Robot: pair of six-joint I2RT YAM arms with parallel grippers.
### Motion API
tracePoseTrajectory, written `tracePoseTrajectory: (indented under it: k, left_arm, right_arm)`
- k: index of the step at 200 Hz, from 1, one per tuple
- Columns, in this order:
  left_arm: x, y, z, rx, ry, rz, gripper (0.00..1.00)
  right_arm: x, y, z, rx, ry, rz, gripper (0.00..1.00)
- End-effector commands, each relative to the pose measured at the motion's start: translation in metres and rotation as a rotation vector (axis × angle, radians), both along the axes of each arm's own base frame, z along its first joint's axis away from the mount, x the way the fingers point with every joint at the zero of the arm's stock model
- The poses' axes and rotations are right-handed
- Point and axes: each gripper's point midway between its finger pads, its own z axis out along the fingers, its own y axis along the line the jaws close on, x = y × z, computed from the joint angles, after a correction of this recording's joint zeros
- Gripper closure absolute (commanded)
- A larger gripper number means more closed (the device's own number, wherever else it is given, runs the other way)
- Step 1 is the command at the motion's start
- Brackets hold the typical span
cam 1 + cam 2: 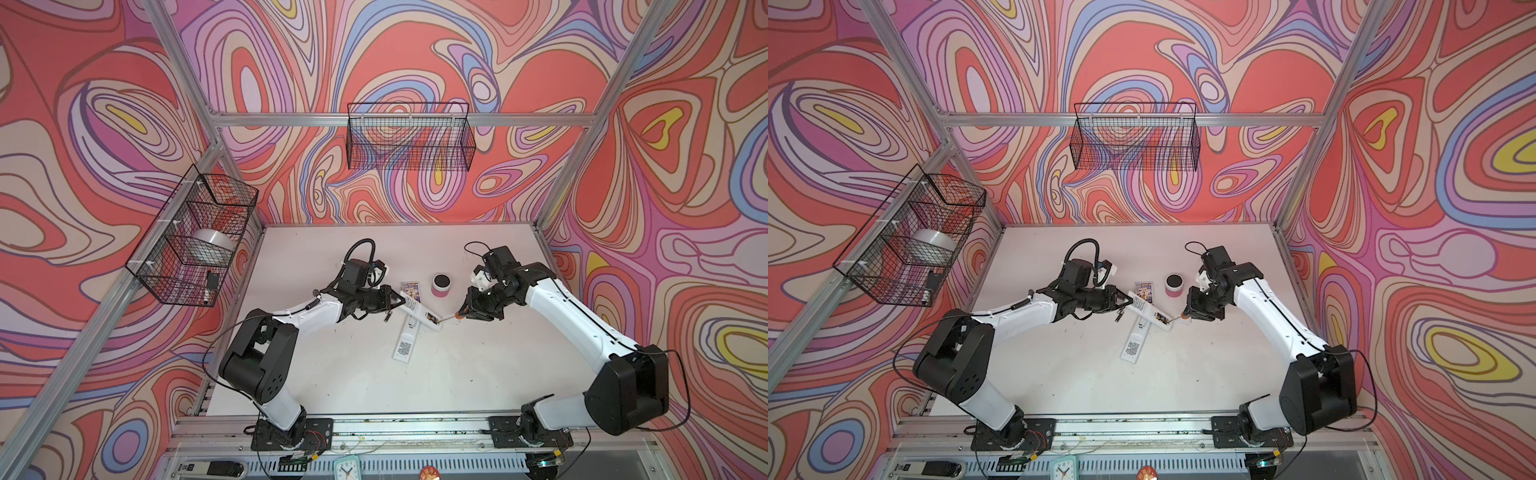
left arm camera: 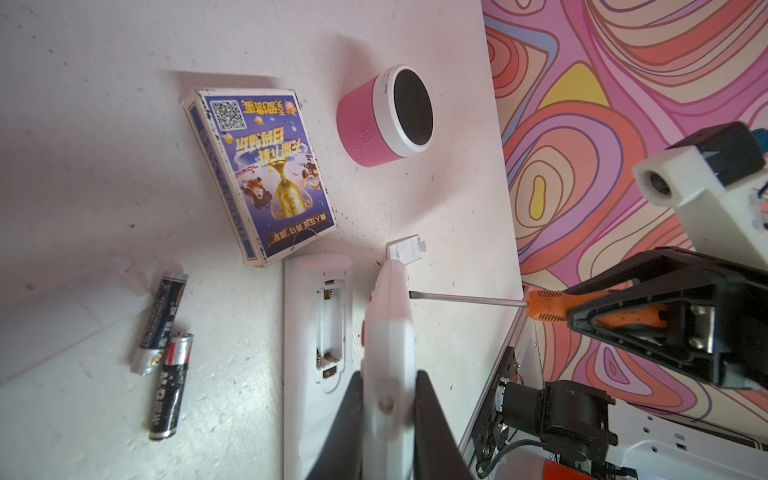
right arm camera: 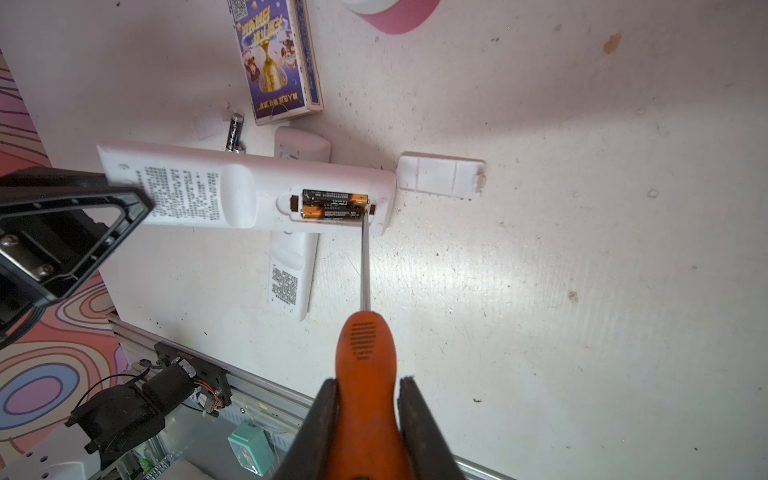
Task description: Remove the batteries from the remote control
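Observation:
My left gripper (image 2: 388, 386) (image 1: 395, 301) is shut on one end of a white remote control (image 3: 232, 195) (image 1: 419, 311), holding it on edge. Two batteries (image 3: 334, 203) lie side by side in its open compartment. My right gripper (image 3: 368, 390) (image 1: 463, 312) is shut on the orange handle of a screwdriver (image 3: 365, 266), and the blade tip touches the end of the nearer battery. Two loose batteries (image 2: 160, 320) (image 2: 172, 382) lie on the table beside my left gripper. The compartment cover (image 3: 442, 178) lies past the remote's end.
A second white remote (image 2: 318, 332) (image 1: 405, 343) lies flat under the held one, its compartment empty. A blue card box (image 2: 266, 174) and a pink speaker (image 2: 386, 116) stand just behind. Wire baskets hang on the left wall (image 1: 191, 237) and back wall (image 1: 409, 137).

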Motion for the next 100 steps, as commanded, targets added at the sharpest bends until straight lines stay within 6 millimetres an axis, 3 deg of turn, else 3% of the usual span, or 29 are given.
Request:
tracePoseTrajectory:
  k: [1,58,100]
  left_arm:
    - [-0.003,-0.003,-0.005,0.007,0.017,-0.035,1.0]
    - [-0.005,-0.009,-0.012,-0.028,0.055,-0.06,1.0]
    - [0.0,-0.006,-0.015,-0.037,0.067,-0.054,1.0]
  right_arm:
    - [0.004,0.001,-0.014,-0.002,-0.005,0.015,0.93]
    - [-0.012,0.025,-0.017,0.164,0.019,0.085,0.93]
    - [-0.017,0.037,-0.005,0.277,-0.006,0.081,0.93]
